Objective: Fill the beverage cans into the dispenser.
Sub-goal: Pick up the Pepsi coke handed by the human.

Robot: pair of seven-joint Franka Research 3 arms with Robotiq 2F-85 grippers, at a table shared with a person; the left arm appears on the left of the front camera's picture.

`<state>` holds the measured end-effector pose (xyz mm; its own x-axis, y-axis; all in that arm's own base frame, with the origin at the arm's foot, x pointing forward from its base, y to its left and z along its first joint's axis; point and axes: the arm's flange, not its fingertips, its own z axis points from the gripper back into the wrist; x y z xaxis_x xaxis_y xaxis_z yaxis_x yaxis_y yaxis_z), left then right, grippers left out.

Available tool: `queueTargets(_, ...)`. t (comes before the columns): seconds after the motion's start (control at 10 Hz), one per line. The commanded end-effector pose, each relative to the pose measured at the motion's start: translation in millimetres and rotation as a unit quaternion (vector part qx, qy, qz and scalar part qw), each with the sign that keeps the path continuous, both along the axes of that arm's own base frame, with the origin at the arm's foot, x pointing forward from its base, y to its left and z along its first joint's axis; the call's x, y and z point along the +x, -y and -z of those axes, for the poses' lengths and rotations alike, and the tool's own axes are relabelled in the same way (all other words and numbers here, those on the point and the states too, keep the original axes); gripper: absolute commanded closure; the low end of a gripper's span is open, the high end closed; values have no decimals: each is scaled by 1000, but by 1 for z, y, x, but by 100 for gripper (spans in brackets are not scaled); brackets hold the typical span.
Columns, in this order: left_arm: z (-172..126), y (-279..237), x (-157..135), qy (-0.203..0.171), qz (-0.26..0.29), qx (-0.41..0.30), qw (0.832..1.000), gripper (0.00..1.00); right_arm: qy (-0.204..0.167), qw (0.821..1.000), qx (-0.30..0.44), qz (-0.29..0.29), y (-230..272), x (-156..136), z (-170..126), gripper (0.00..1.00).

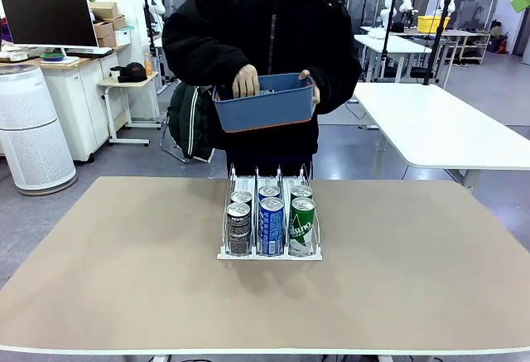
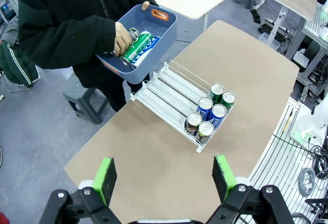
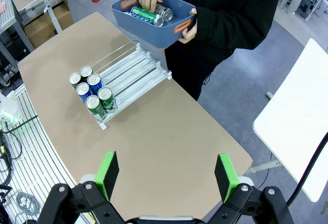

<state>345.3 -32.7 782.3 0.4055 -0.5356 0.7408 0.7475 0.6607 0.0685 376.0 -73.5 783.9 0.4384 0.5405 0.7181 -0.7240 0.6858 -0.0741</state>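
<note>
Beverage cans in dispenser | far from left hand, right hand | both spread wide, empty

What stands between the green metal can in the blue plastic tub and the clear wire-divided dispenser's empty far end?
The tub's side wall. A hand holds the green can in the tub; the dispenser has open far lanes.

Standing upright at robot-side end of clear three-lane dispenser: six cans, paired black, blue, green. Lying sideways in blue tub: green can.
</note>
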Motion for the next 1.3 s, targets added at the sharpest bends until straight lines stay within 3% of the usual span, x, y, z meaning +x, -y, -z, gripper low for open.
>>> queueTargets(0.0, 1, 0, -1, 2, -1, -1, 1000, 0, 2, 1000, 5, -4, -1, -1, 1, 0)
queueTargets(1.2, 1, 0, -1, 2, -1, -1, 1000, 0, 2, 1000, 5, -4, -1, -1, 1, 0)
